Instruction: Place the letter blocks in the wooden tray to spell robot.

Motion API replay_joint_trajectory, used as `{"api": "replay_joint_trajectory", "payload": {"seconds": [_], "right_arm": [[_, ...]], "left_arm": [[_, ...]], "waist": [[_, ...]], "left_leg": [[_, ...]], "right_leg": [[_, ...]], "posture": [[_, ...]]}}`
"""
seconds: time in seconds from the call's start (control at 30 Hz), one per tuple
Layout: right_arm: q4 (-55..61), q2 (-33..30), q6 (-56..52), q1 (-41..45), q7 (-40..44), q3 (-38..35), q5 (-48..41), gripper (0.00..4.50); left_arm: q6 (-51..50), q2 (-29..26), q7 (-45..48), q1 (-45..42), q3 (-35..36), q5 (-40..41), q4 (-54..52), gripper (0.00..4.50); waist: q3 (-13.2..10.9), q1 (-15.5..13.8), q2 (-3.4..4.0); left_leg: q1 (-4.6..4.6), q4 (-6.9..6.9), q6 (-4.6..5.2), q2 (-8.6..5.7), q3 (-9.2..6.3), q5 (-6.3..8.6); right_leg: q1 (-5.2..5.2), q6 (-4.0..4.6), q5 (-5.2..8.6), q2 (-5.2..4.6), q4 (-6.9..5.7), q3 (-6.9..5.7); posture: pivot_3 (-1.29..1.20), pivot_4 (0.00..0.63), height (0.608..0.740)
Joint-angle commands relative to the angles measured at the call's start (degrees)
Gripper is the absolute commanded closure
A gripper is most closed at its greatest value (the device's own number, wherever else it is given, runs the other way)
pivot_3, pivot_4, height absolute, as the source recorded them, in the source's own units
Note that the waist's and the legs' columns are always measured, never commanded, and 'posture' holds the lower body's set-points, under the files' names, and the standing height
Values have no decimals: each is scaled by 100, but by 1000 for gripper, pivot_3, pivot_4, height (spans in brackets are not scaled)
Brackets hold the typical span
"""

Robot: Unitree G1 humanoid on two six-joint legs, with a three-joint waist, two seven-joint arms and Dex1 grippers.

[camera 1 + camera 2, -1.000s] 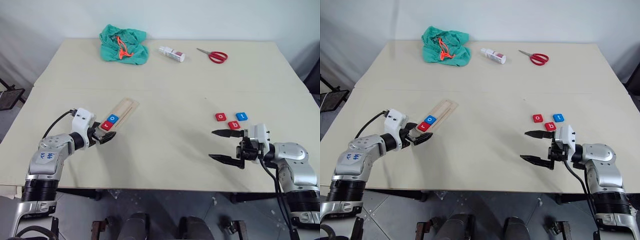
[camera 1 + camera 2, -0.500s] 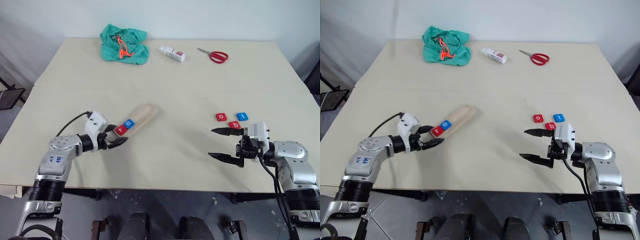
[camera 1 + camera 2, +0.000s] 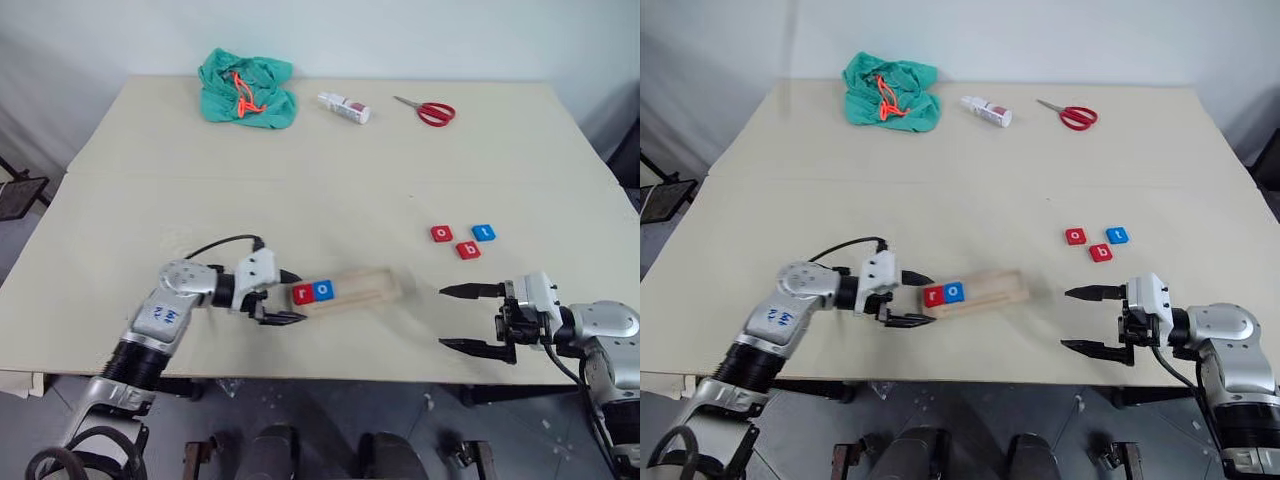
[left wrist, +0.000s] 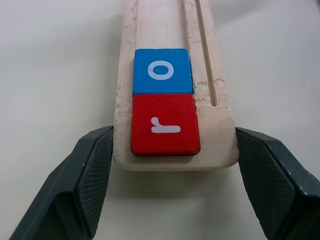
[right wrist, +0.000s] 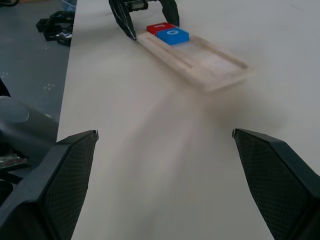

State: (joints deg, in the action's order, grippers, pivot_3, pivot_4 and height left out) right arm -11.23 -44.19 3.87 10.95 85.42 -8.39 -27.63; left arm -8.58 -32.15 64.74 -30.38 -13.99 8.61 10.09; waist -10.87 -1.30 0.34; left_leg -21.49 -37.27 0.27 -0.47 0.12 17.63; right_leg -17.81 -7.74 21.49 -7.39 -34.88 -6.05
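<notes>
Head views: wooden tray (image 3: 345, 292) lies near the table's front edge, its end clamped between the left gripper (image 3: 281, 297) fingers; red r tile (image 3: 303, 294) and blue o tile (image 3: 323, 291) sit in that end. Beyond the tray's far end lie three loose tiles (image 3: 461, 239). Right gripper (image 3: 474, 318) hangs spread wide, holding nothing.

Left wrist view: fingers (image 4: 85, 180) press both sides of the tray's end.

Right wrist view: tray (image 5: 200, 62) lies ahead between parted fingers (image 5: 60, 175).

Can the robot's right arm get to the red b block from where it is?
Probably yes. The right gripper is open and holds nothing, and the red b block lies on bare table just beyond it, nothing between. The red o block and blue t block sit close by.
</notes>
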Motion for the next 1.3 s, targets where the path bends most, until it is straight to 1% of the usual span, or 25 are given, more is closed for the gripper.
{"api": "replay_joint_trajectory", "payload": {"seconds": [0.03, 0.13, 0.27, 0.4, 0.5, 0.67, 0.97, 1.03, 1.07, 1.17, 1.3], "right_arm": [[204, -79, 82, -144, -117, -281, -96, 0], [388, -84, 63, -397, -215, -412, -137, 0], [565, -72, 50, -613, -357, -504, -155, 0], [698, -57, 8, -738, -448, -559, -169, 0], [768, -63, 5, -840, -507, -591, -191, 0], [764, -77, 1, -833, -577, -586, -204, 0], [685, -88, -9, -707, -585, -527, -187, 0], [667, -86, -10, -670, -588, -516, -177, 0], [658, -85, -9, -655, -591, -514, -170, 0], [668, -89, -31, -629, -634, -534, -166, 0], [784, -92, -111, -705, -820, -654, -210, 0]], "left_arm": [[125, 102, 108, -110, -128, -62, -129, 1109], [44, 270, 194, -203, -387, -164, -229, 1109], [-122, 373, 127, -237, -546, -302, -326, 1109], [-240, 385, 169, -217, -621, -334, -485, 1109], [-557, 358, 90, -193, -665, -398, -606, 1109], [-652, 319, 104, -122, -678, -404, -740, 1109], [-546, 299, 42, -213, -603, -448, -534, 1109], [-595, 287, 93, -176, -611, -404, -591, 377], [-679, 263, 136, -154, -626, -379, -651, 88], [-610, 293, 87, -142, -552, -340, -679, 35], [-752, 164, 169, -234, -347, -179, -737, 35]], "waist": [[0, 10, 0], [0, -14, 0], [-2, -40, -3], [-2, -34, -4], [-2, -26, -4], [-2, -28, -4], [-2, -27, -4], [-2, -26, -4], [-2, -26, -4], [-2, -28, -4], [-2, -24, -3]], "left_leg": [[0, 1, 0, 4, 9, 0], [0, 1, 0, 5, 26, 0], [-3, -10, 1, 0, 24, 0], [-2, -9, 2, 0, 25, 0], [-2, -8, 1, 0, 24, 0], [-2, -9, 2, 0, 22, 0], [-2, -11, 2, 1, 21, 0], [-2, -11, 1, 1, 20, 0], [-2, -11, 2, 1, 21, 0], [-2, -11, 2, 1, 21, 0], [-2, -11, 2, 1, 20, 0]], "right_leg": [[-2, 0, 0, 3, 0, 0], [-3, 0, 0, 3, -1, -1], [0, 0, 0, -2, -1, 0], [1, 0, 0, -2, -1, 1], [1, 0, 0, -2, 0, 1], [1, 0, 0, -1, -1, 1], [1, 0, 0, -2, -1, 2], [1, 0, 0, -1, -1, 2], [1, 0, 0, -1, -1, 2], [1, 0, 0, -1, -2, 2], [1, 0, 0, -1, -2, 1]], "posture": [[0, 150, 740], [0, 150, 740], [0, 150, 740], [0, 150, 740], [0, 150, 740], [0, 150, 740], [0, 150, 740], [0, 150, 740], [0, 150, 740], [0, 150, 740], [0, 150, 740]]}}
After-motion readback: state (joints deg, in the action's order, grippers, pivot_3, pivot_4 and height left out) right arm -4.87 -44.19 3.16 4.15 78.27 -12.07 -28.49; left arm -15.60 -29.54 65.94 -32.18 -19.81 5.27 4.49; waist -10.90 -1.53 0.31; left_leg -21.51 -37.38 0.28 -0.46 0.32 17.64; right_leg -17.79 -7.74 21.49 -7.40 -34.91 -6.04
